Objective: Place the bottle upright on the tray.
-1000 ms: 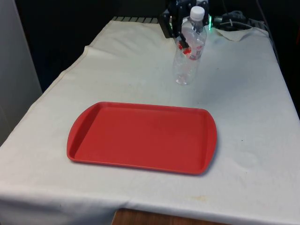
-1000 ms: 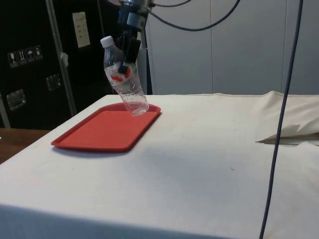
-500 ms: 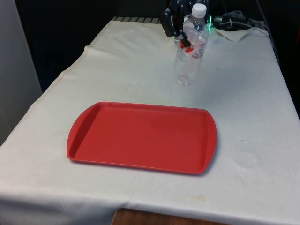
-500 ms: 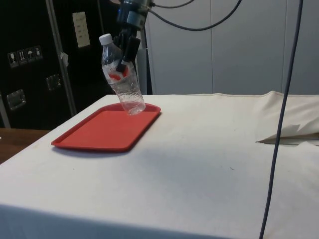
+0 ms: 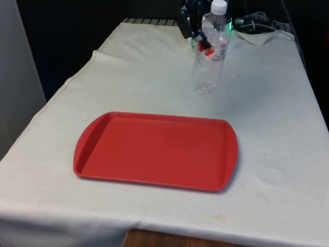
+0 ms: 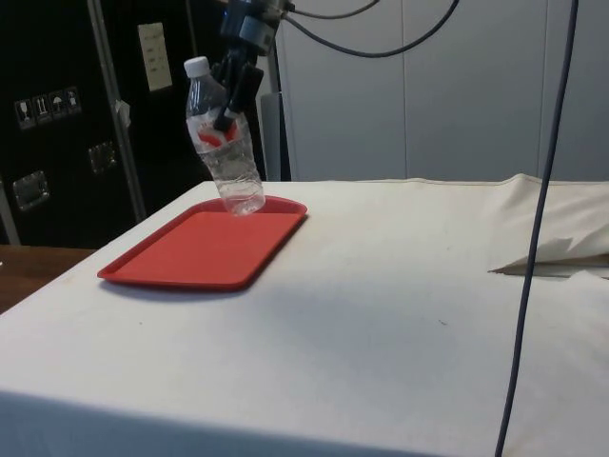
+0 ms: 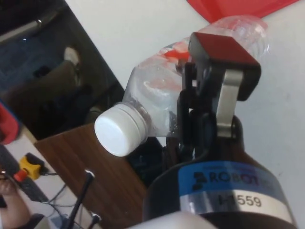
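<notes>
A clear plastic bottle (image 5: 209,56) with a white cap and a red label hangs in the air, nearly upright with a slight tilt. My gripper (image 5: 201,43) is shut on the bottle at the label, below the neck. In the side view the bottle (image 6: 222,143) hangs in front of the far end of the red tray (image 6: 195,249), held by the gripper (image 6: 226,116). From the front, the red tray (image 5: 154,150) lies flat in the middle of the table, nearer the camera than the bottle. The wrist view has one finger (image 7: 224,76) pressed against the bottle (image 7: 190,93).
White cloth covers the whole table. A crumpled fold of cloth (image 6: 552,252) lies at the side view's right. Black cables (image 6: 533,190) hang down there. Rig gear sits at the table's far end (image 5: 257,23).
The bottle has been carried a little higher and tipped closer to upright. In the side view it has shifted left, towards the tray.
</notes>
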